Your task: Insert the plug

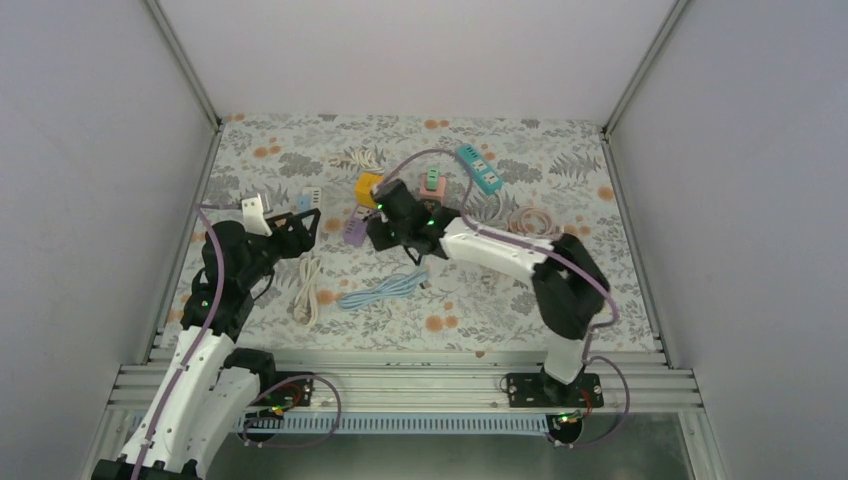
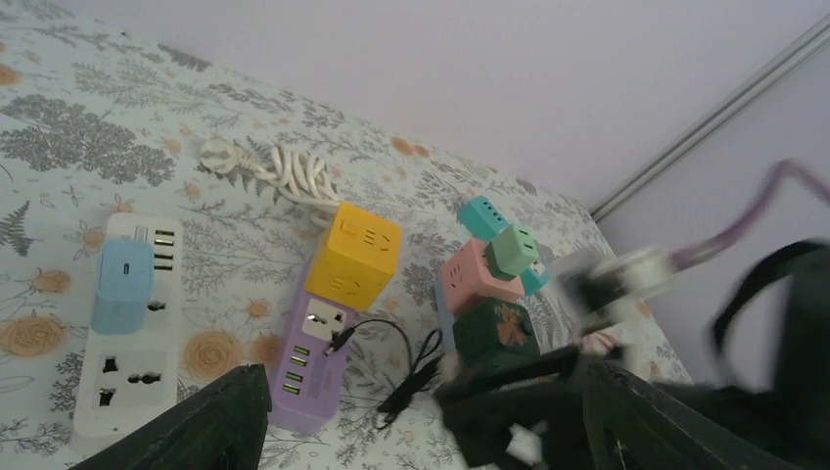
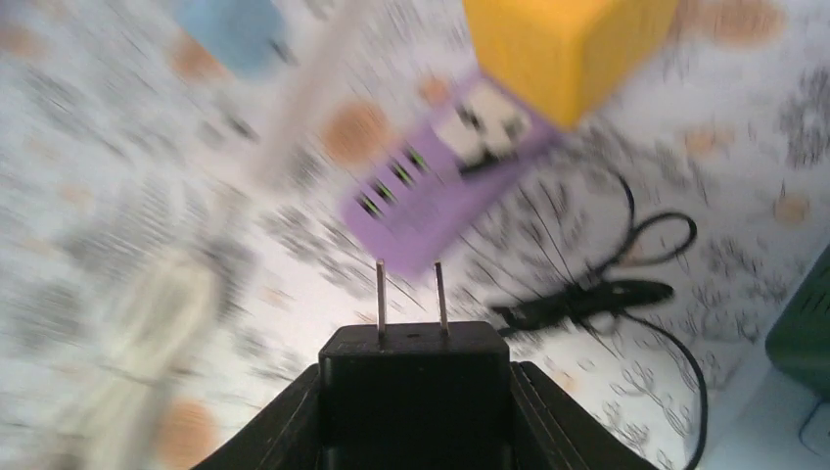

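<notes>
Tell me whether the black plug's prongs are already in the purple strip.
No, both prongs of the black plug stand bare, short of the purple strip.

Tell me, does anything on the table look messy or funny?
Yes, a little. The green cube sits on top of the pink cube. A thin black cable lies in a loose tangle beside the purple strip. The black plug looks straight. Nothing looks spilled or broken.
</notes>
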You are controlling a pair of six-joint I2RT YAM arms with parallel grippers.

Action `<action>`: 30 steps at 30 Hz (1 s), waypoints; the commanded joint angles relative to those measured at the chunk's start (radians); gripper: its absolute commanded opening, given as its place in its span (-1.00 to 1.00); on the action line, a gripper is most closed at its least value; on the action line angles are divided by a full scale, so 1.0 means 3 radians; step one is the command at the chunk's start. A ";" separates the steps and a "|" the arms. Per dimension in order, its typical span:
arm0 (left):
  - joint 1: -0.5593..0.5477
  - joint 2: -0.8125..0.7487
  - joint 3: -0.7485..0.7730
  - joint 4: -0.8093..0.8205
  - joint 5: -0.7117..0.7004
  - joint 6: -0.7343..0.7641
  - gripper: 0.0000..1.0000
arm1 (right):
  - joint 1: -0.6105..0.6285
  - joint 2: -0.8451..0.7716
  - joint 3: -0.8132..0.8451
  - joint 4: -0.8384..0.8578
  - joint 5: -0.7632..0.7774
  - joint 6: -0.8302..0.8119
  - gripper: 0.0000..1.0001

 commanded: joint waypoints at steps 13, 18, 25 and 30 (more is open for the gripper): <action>-0.0049 -0.0124 -0.0186 0.0772 0.0447 -0.0161 0.58 | -0.0470 -0.1231 -0.0765 0.1652 -0.1441 0.2385 -0.28; -0.0245 -0.0197 -0.0382 0.1163 0.0122 0.0077 0.52 | -0.0478 -0.1148 -0.0961 0.2260 -0.1774 0.3289 -0.33; -0.0830 -0.0145 -0.0512 0.1544 -0.0507 0.0346 0.44 | -0.0466 -0.1025 -0.0950 0.2459 -0.1809 0.4014 -0.38; -0.1405 0.0223 -0.0410 0.1691 -0.1306 0.0779 0.40 | -0.0459 -0.0933 -0.0969 0.2559 -0.1977 0.4427 -0.37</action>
